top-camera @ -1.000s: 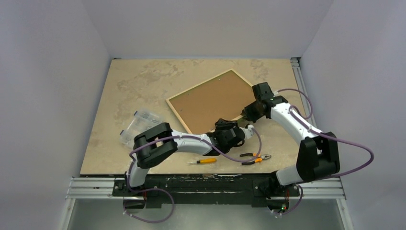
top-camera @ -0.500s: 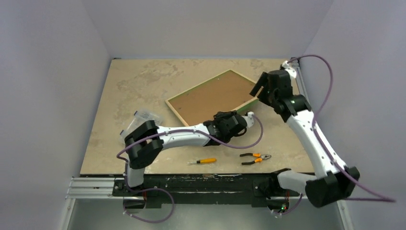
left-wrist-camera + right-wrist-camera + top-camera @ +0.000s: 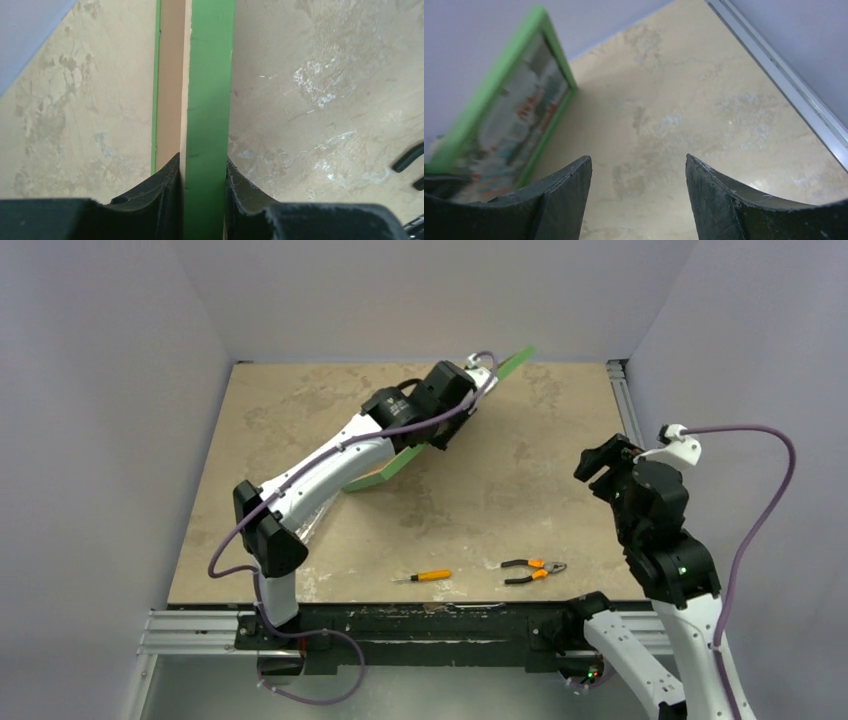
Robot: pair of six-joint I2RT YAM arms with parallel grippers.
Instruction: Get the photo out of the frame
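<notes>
Left gripper clamps frame edge, tilted up, upper centre, likely presenting photo to empty, spread-fingered right gripper.

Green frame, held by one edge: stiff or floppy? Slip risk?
Probably stiff: the green frame runs straight out from the left gripper, no sag. Likely light: one edge pinch holds it tilted up. Smooth narrow edge could pivot or slip.

thin green-bordered frame steeply tilted, nearly on edge, colourful blurred photo inside it
</notes>
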